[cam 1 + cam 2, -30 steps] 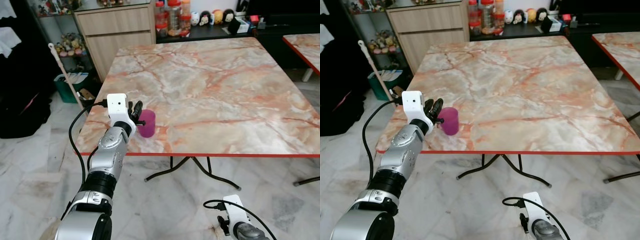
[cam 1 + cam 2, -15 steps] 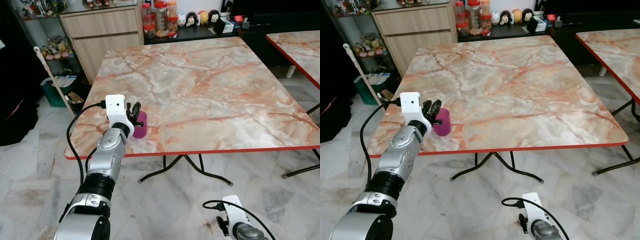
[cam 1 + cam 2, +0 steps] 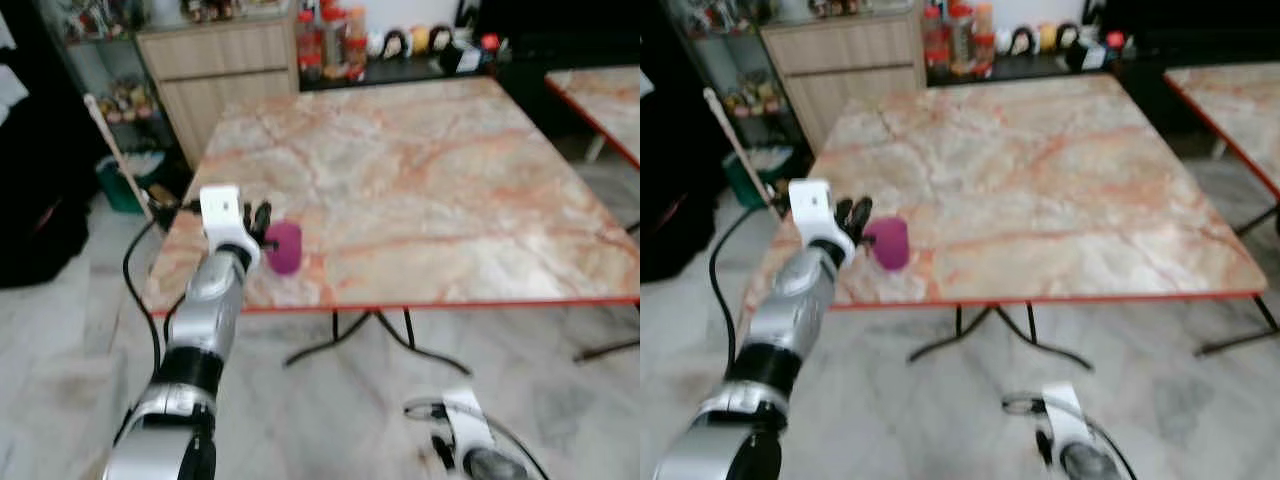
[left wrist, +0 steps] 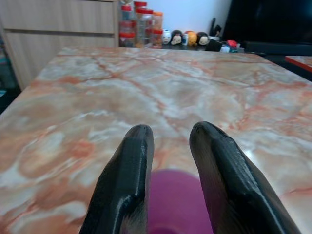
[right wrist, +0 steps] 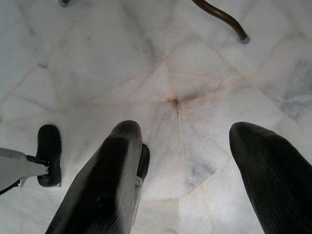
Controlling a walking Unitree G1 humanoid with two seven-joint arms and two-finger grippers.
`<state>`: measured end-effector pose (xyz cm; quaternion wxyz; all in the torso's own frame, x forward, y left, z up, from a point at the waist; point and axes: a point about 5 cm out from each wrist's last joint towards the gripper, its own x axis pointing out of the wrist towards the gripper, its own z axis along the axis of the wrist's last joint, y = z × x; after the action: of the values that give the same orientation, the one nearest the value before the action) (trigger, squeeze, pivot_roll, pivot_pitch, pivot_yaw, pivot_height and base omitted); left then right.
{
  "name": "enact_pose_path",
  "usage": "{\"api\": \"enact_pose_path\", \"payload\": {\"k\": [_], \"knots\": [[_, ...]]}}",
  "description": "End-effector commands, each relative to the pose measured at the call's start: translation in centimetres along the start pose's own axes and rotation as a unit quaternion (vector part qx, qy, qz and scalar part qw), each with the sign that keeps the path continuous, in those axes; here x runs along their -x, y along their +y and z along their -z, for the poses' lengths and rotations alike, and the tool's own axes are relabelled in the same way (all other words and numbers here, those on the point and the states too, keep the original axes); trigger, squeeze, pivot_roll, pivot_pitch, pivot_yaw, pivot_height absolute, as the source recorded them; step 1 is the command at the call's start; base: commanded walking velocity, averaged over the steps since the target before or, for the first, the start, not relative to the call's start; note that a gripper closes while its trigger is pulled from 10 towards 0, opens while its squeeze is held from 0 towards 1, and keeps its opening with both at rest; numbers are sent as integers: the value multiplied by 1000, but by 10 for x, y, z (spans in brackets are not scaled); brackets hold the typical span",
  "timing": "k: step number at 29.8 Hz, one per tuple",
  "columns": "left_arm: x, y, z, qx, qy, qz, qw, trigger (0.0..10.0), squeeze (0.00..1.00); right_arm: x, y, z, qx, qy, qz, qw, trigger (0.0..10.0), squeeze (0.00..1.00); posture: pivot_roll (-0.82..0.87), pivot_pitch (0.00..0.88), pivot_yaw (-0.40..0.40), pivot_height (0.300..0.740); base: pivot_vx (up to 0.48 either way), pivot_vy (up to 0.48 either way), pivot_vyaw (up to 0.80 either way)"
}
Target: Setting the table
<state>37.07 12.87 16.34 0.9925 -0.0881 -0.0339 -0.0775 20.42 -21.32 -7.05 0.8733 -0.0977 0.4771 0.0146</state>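
Gripping the purple cup (image 3: 285, 246) between the two black fingers of the left gripper (image 3: 258, 222), with the cup sitting on the near-left part of the marble-patterned table (image 3: 430, 180), close to the red-trimmed near edge. Risking a tip or a slide off that edge if the smooth, rounded plastic wall slips on the glossy top during release. Hanging idle low over the pale stone floor (image 5: 161, 63), the right gripper (image 5: 185, 161), fingers spread apart.

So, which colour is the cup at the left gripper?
The cup is magenta-purple, clearest in the left eye view, by the left gripper.
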Motion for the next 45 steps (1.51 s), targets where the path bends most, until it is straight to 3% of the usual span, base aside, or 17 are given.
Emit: {"api": "enact_pose_path", "payload": {"k": [1, 28, 33, 35, 37, 43, 44, 45], "knots": [[-1, 3, -7, -4, -9, -6, 1000, 10000, 0, 0, 2, -2, -3, -3, -3, 1000, 10000, 0, -72, 0, 100, 740, 247, 0, 0], [-1, 5, -17, 5, -26, -3, 1000, 10000, 0, 0, 2, -3, 0, -2, -5, 1000, 10000, 0, -69, 0, 100, 740, 242, 0, 0], [2, 9, -18, 4, -15, 1, 1000, 10000, 0, 0, 2, -2, 1, -1, -5, 1000, 10000, 0, -67, 0, 101, 740, 0, 0, 0], [7, 11, -18, 12, 14, 23, 1000, 10000, 0, 0, 2, -2, 2, 0, -6, 1000, 10000, 0, -63, 0, 103, 740, 0, 0, 0], [12, 12, -20, -6, 41, 48, 998, 10000, 0, 0, 3, -2, 3, 0, -6, 1000, 10000, 0, -63, 0, 103, 740, 0, 0, 0], [15, 13, -29, -36, 66, 57, 996, 10000, 0, 0, 2, -2, 6, 2, -7, 1000, 10000, 0, -63, 0, 103, 740, 0, 0, 0], [15, 12, -29, -38, 72, 62, 995, 10000, 1000, 0, 2, -2, 6, 2, -7, 1000, 10000, 0, -53, 0, 105, 740, 0, 0, 0], [16, 10, -29, -40, 80, 71, 993, 10000, 1000, 0, 3, -2, 6, 2, -7, 1000, 10000, 0, -53, 0, 105, 740, 0, 0, 0]]}}
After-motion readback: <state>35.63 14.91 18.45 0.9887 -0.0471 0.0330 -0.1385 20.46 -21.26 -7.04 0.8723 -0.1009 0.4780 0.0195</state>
